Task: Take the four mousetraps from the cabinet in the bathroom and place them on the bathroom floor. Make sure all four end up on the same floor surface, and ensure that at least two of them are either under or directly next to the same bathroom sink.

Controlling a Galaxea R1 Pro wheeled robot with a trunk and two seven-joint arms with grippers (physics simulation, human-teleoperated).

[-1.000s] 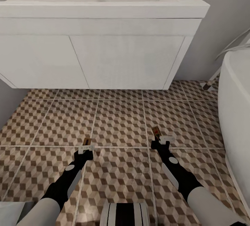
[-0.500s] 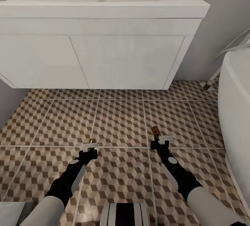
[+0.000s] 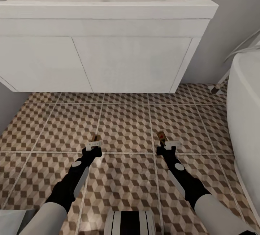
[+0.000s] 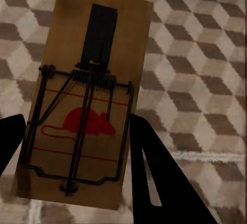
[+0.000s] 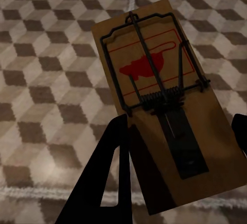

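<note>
Position: both arms are lowered over the bathroom floor [image 3: 122,127] in front of the bathroom sink [image 3: 104,8], which hangs on the wall with open floor beneath it.

Left gripper [image 3: 94,147]: clamped on a mousetrap [image 4: 85,100]; the wrist view shows the dark fingers [image 4: 154,172] pressed against the long edges of the board, the tiles behind it. Right gripper [image 3: 169,145]: likewise closed on a second mousetrap [image 5: 164,105], held by its edges above the tiles. In the head view both boards sit at the fingertips, just short of the vanity front and well apart from each other. Whether either board touches the floor cannot be told.

Risks, as judged:
- Released from this spot, the traps may count as neither under nor directly next to the sink, since a tile row lies between them and the vanity.
- A release from height could flip a board or let it slide on the tiles.
- The wire bars appear set; a jolt on landing might trip a spring and throw the trap.
- The bathtub [image 3: 245,112] stands close beside the right arm; a wide swing could strike it.

Count: two mousetraps visible, one per gripper; one sink; one bathtub. The task calls for four traps, so two are unaccounted for here.
</note>
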